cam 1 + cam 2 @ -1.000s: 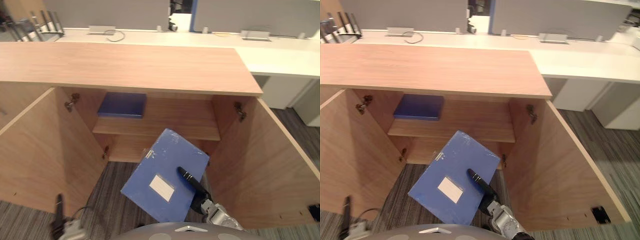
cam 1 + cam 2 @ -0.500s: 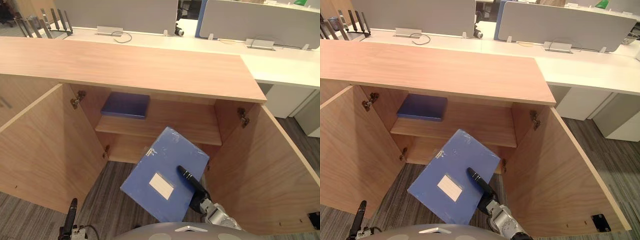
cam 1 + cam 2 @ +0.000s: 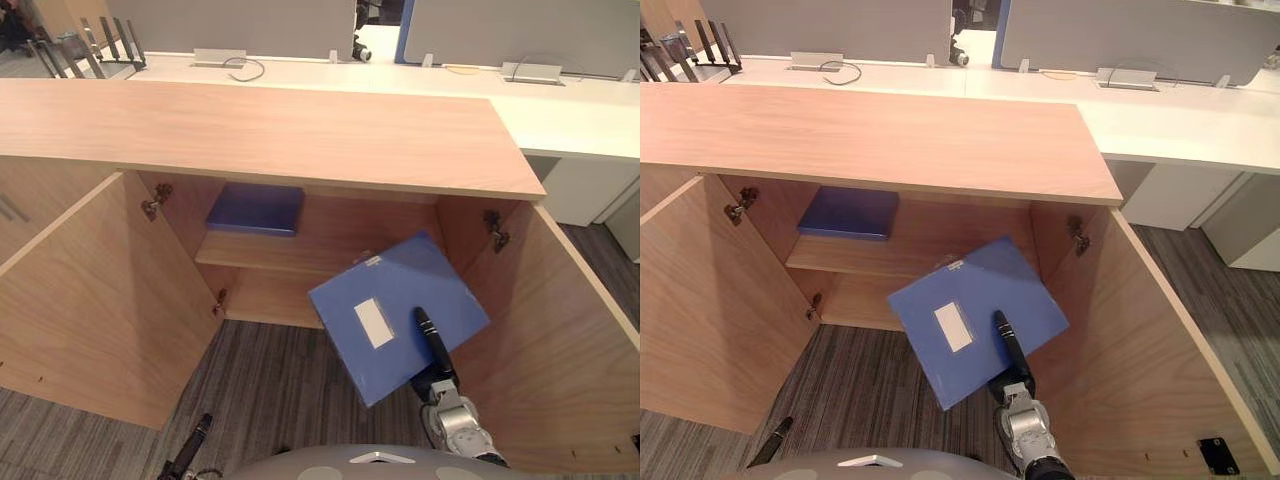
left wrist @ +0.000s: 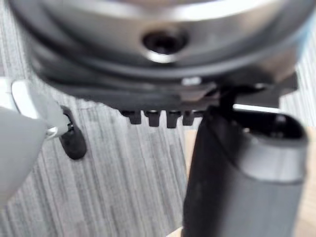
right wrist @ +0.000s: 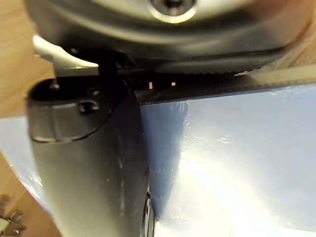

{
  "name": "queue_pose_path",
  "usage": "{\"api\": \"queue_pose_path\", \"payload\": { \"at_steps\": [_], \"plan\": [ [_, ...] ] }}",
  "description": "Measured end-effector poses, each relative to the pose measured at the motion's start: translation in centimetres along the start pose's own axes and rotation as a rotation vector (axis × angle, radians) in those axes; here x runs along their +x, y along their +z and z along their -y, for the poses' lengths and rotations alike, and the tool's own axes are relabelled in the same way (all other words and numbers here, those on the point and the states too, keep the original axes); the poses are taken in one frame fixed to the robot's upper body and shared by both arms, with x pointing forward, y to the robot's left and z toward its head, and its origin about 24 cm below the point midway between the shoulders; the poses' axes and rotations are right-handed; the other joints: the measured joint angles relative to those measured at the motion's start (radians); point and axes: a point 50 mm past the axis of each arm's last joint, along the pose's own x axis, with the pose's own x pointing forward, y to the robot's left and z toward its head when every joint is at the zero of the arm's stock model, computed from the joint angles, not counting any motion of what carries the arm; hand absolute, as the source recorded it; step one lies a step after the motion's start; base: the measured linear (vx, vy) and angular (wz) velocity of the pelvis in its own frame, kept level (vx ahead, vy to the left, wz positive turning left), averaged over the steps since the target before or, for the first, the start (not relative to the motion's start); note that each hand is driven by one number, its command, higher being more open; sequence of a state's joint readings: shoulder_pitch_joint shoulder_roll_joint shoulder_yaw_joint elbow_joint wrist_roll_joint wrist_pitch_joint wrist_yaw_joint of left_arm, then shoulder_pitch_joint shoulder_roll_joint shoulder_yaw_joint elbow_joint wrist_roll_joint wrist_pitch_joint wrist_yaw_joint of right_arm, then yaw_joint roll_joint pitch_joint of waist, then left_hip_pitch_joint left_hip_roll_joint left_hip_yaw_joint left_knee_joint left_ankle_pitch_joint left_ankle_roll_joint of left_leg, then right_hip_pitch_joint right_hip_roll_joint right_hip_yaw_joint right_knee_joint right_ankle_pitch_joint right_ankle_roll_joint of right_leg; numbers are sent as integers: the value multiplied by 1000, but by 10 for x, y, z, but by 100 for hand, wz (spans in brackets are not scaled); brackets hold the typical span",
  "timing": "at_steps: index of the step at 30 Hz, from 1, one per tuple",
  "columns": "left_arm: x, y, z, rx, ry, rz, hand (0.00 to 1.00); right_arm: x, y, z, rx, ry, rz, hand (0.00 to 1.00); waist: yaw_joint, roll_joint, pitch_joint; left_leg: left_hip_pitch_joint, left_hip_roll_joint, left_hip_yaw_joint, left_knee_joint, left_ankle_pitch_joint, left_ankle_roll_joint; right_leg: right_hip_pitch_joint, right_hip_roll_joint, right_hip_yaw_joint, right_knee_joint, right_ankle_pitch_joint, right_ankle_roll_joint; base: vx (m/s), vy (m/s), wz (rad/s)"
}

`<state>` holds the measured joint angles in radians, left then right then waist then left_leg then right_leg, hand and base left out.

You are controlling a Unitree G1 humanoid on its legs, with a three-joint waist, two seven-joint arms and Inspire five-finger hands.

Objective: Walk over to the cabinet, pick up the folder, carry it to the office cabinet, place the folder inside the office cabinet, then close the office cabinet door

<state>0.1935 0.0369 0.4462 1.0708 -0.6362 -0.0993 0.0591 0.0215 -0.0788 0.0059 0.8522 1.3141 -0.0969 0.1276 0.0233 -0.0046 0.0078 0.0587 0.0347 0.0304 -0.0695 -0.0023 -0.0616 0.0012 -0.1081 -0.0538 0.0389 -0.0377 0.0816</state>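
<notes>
Folder (image 3: pixel 420 290) clamped in right hand (image 3: pixel 432 345), thumb across cover, held tilted before open office cabinet (image 3: pixel 260 130); left hand (image 3: pixel 192 440) slack.

The right arm comes in from the lower right, its silver forearm reaching forward. The right hand (image 3: pixel 436 362) pinches the folder (image 3: pixel 385 300), with the dark thumb lying straight along the top face and the fingers hidden underneath. The left hand (image 3: pixel 195 438) hangs low at the lower left, fingers straight, holding nothing.
</notes>
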Motion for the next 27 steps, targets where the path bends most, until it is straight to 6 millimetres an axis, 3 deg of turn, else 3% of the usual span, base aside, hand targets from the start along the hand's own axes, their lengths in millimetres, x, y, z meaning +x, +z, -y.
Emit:
{"api": "queue_pose_path", "payload": {
  "at_steps": [3, 4, 7, 11, 16, 19, 23, 27],
  "plan": [
    [-1, -11, 15, 79, -44, -34, 100, -2, -3, 9, 25, -78, 2, 0, -3, 4, 9, -48, 15, -14, 108, -57, -9, 1, 8, -14, 21, -26, -18, -13, -56, 13],
    [-2, -13, 24, 85, -68, -41, 100, -3, -2, 13, 36, -103, 9, 0, -5, 12, 16, -83, 24, -29, 190, -100, -16, 2, 18, -26, 37, -44, -22, -2, -71, 22],
    [-2, -15, 34, 117, -102, -45, 100, -5, 3, 21, 70, -146, 37, 0, -3, 31, 40, -108, 57, -47, 294, -140, -27, 36, 40, -57, 65, -61, -32, 61, -79, 24],
    [-2, -13, 38, 161, -117, -36, 100, -5, 11, 22, 90, -152, 80, 0, 1, 30, 57, -126, 56, -46, 332, -113, -35, 40, 39, -72, 85, -83, -42, 40, -67, 17],
    [-2, -14, 32, 171, -103, -35, 100, -4, 4, 18, 90, -142, 61, 0, 21, 33, 80, -153, 61, 2, 435, -72, -36, 32, 27, -20, 119, -94, -50, -1, -50, -22],
    [-4, -23, 27, 133, -82, -56, 100, -5, -1, 21, 91, -149, 43, 0, 26, 44, 78, -114, 67, 33, 392, -76, -38, 31, 40, 11, 123, -92, -50, -20, -1, -38],
    [-6, -29, 24, 111, -75, -70, 100, -6, -5, 22, 62, -145, 7, 0, 19, 54, 69, -28, 96, 51, 188, -91, -45, -2, 78, 34, 110, -77, -44, -54, 52, -19],
    [-5, -24, 19, 151, -73, -57, 100, -10, -19, 31, 25, -176, -68, 0, 27, 28, 58, -15, 80, 96, 146, -94, -27, -4, 74, 80, 55, -34, -30, -27, 90, -35]
  ]
}}
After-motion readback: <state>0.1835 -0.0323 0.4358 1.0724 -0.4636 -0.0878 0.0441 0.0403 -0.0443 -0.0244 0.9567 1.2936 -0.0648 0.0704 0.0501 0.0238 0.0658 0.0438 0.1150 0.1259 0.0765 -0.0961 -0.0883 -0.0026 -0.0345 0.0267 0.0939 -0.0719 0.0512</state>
